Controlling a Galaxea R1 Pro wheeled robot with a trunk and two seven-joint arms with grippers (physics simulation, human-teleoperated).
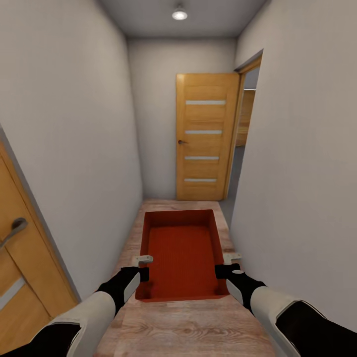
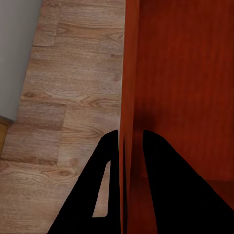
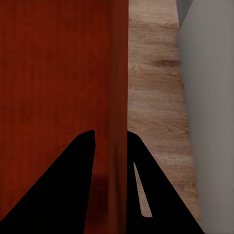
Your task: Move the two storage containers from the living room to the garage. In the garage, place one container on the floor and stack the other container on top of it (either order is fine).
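Orange-red bin point(image 1: 181, 255) hangs out in front of the robot, over the wood floor point(image 1: 198, 327) of a narrow hall. Its long side points ahead toward the open door point(image 1: 206, 136). The left tool point(image 1: 144, 267) pinches 1 side wall; the right tool point(image 1: 223, 265) pinches the other.

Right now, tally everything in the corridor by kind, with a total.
Storage container: 1
Grippers: 2, the left gripper and the right gripper, each clamped on a side wall
Wooden doors: 2, the open door and the near door
Ceiling lamp: 1
Total: 6
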